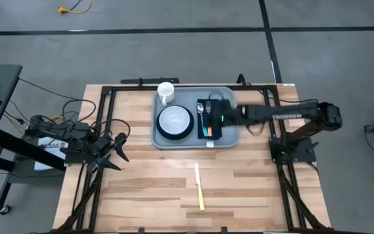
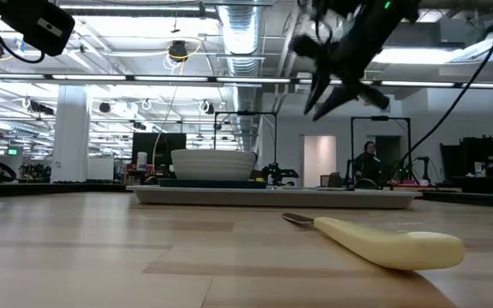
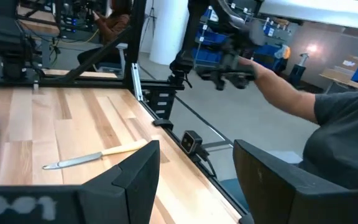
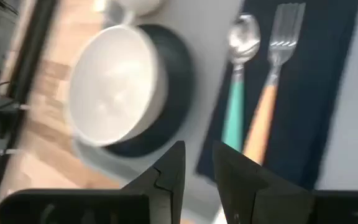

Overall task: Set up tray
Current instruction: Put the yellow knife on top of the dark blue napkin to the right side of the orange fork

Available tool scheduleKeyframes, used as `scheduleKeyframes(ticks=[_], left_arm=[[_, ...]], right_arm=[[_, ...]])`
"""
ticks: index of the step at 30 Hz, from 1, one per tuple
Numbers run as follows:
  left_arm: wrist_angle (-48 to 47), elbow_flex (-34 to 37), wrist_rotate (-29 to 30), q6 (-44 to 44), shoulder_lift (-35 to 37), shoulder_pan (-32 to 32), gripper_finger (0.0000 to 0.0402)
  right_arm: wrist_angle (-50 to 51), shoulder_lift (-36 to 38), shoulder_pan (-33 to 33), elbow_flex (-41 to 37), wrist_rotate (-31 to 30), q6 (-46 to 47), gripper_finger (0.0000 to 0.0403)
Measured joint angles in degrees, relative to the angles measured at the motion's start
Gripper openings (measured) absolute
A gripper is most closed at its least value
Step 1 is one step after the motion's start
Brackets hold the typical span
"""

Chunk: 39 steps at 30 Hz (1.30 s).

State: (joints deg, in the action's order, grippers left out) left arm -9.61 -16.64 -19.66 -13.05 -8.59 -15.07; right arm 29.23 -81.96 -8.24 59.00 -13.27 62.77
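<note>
- Tray (image 1: 228, 134) sitting at table's far-middle, carrying dark plate (image 1: 188, 127) w/ white bowl (image 1: 174, 119), mug (image 1: 165, 92) at its far left corner, dark napkin (image 4: 328, 93) w/ spoon (image 4: 241, 68) + fork (image 4: 275, 74).
- Right gripper (image 4: 197, 171) hovering over the napkin, fingers showing a narrow gap, holding nothing.
- Left gripper (image 3: 194, 177) waiting at table's left edge, fingers standing wide apart, empty.
- Yellow-handled knife (image 1: 199, 186) lying on bare wood, near side of tray, well apart.

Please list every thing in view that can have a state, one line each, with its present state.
tray: flat on the table, loaded
plate: on the tray, under the bowl
bowl: upright on the plate
cup: upright at the tray's corner
spoon: lying on the dark napkin
fork: lying beside the spoon
knife: on the table, off the tray
right gripper: above the tray, empty
left gripper: open, at the table's edge
</note>
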Motion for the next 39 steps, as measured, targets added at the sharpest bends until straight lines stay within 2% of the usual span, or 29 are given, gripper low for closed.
scheduleKeyframes(ticks=[3, 7, 14, 17, 22, 30, 36, 37, 39], left_arm=[[0.0, 0.0, 0.05, 0.41, -0.01, -0.02, 0.0193], [-0.02, 0.01, 0.12, 0.42, -0.01, 0.0, 0.0193], [0.0, 0.0, 0.24, 0.42, -0.01, 0.0, 0.0193], [-0.02, 0.01, 0.67, 0.42, 0.0, -0.02, 0.0193], [-0.02, 0.0, 0.87, 0.42, -0.01, -0.02, 0.0193], [-0.26, 0.0, 0.85, 0.25, -0.01, -0.02, 0.0193], [-0.47, 0.01, 0.85, 0.09, -0.01, -0.01, 0.0193], [-0.46, 0.0, 0.85, 0.05, -0.01, -0.02, 0.0193], [-0.48, 0.02, 0.85, 0.01, -0.01, 0.0, 0.0193]], right_arm=[[-2.88, -2.27, 10.13, 0.0, -11.59, 5.17, 0.0074], [-9.8, -8.95, 20.29, 0.01, -22.32, 9.86, 0.0074], [-29.53, -23.87, 29.55, 0.32, -31.51, 10.63, 0.0074], [-31.63, -29.23, 31.61, 3.09, -33.08, 10.37, 0.0074], [-31.33, -34.58, 34.03, 9.37, -33.01, 5.78, 0.0074], [-31.62, -35.14, 34.74, 17.78, -25.56, -14.95, 0.0074], [-35.23, -35.03, 33.32, 22.53, -24.88, -18.27, 0.0074], [-35.81, -35.03, 32.74, 22.85, -22.84, -18.8, 0.0074], [-35.68, -35.03, 31.23, 23.9, -14.3, -20.92, 0.0074]])
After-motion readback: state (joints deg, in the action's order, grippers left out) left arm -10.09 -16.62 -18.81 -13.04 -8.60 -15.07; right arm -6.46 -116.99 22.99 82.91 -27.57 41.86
